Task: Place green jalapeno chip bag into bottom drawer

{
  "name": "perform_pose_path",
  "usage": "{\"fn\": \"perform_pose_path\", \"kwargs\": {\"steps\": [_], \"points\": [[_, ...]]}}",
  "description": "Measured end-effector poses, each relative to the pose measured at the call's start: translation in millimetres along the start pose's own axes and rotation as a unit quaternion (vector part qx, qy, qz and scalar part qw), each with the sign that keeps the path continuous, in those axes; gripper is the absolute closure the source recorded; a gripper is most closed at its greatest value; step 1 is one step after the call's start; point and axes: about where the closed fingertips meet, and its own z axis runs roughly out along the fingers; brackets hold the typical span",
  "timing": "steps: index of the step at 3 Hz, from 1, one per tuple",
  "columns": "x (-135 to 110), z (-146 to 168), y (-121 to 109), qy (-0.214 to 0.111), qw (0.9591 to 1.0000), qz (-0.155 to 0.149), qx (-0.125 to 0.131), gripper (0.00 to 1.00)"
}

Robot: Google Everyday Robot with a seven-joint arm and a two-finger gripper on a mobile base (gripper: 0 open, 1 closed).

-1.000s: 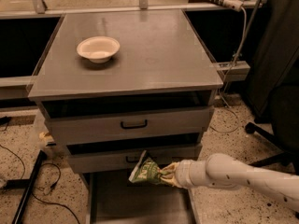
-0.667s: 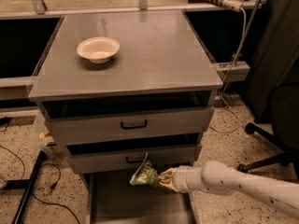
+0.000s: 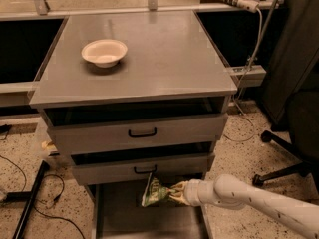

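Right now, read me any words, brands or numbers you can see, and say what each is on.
None can be read.
Chip bag, held by the claw over the open bottom drawer: pale label with print, too blurred to read.
Bowl and upper drawers: no writing shows.

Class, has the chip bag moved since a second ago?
Yes: the chip bag sank from the middle drawer handle, held by the end effector over the bottom drawer.

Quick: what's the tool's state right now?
Tool: shut on the chip bag, just above the open bottom drawer.
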Motion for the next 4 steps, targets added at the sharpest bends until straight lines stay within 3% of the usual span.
{"fn": "perform_pose_path", "kwargs": {"steps": [1,2,4], "points": [[29,32,14,0.011,0.9997,0.005,-0.02,1.0],[73,69,31,0.024,0.9989,0.015,-0.036,1.0],[120,122,46,0.018,0.9984,0.027,-0.046,1.0]]}}
